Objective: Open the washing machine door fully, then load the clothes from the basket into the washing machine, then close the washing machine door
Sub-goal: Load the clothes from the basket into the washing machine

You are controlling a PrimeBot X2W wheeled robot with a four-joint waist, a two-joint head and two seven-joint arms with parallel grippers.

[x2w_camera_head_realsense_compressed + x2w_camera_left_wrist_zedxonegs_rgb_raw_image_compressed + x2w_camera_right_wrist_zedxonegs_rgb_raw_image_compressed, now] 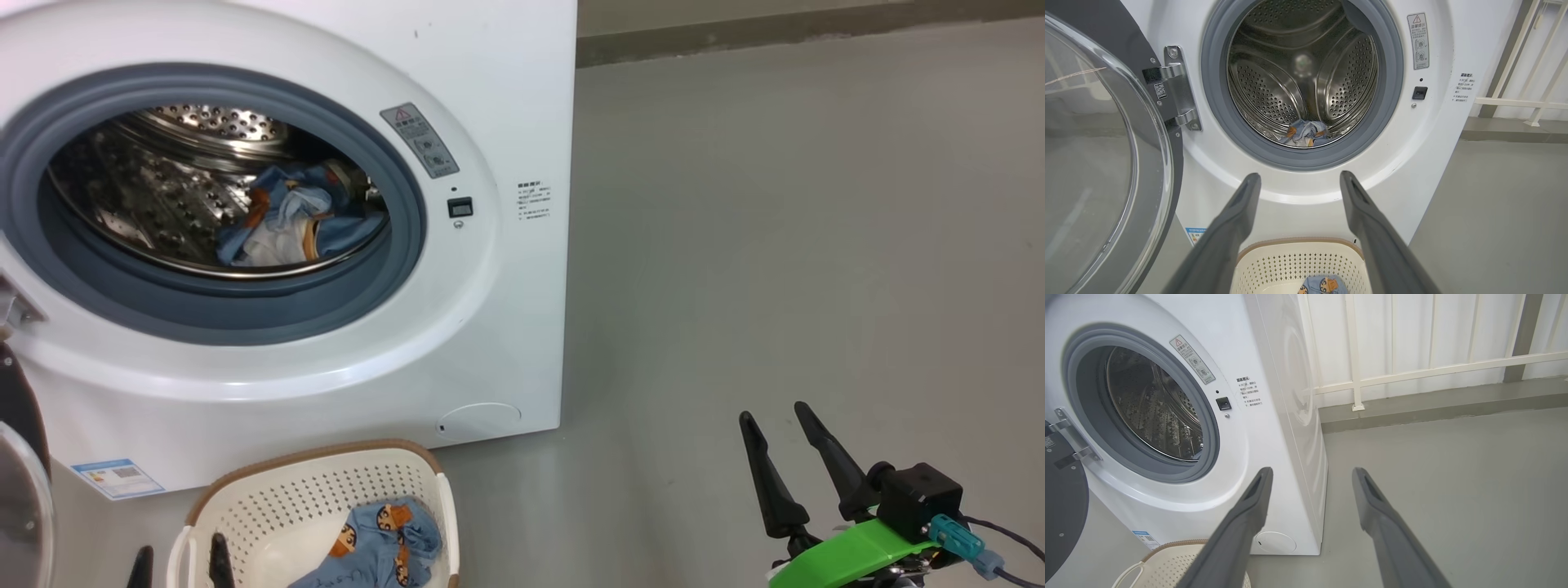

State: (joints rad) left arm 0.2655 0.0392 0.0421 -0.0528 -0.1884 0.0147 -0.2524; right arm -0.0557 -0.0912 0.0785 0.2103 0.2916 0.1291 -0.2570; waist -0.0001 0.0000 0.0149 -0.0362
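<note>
The white washing machine (pixel 490 98) stands with its door (pixel 1098 163) swung wide open to the left on a metal hinge (pixel 1177 87). Blue and cream clothes (pixel 298 216) lie in the steel drum (pixel 1302 65). In front of the machine sits the cream basket (pixel 245 506), holding one blue garment with orange prints (pixel 384 539). My left gripper (pixel 1298 179) is open and empty above the basket, pointing at the drum opening; its fingertips (pixel 219 547) show beside the basket's left wall. Over bare floor to the machine's right, my right gripper (pixel 775 416) is open and empty.
Grey floor (pixel 816 245) stretches to the right of the machine. A white railing (pixel 1412 371) and a low kerb (pixel 1433 404) run along the back. The open door's glass (pixel 20 506) juts out at the left, close to the basket.
</note>
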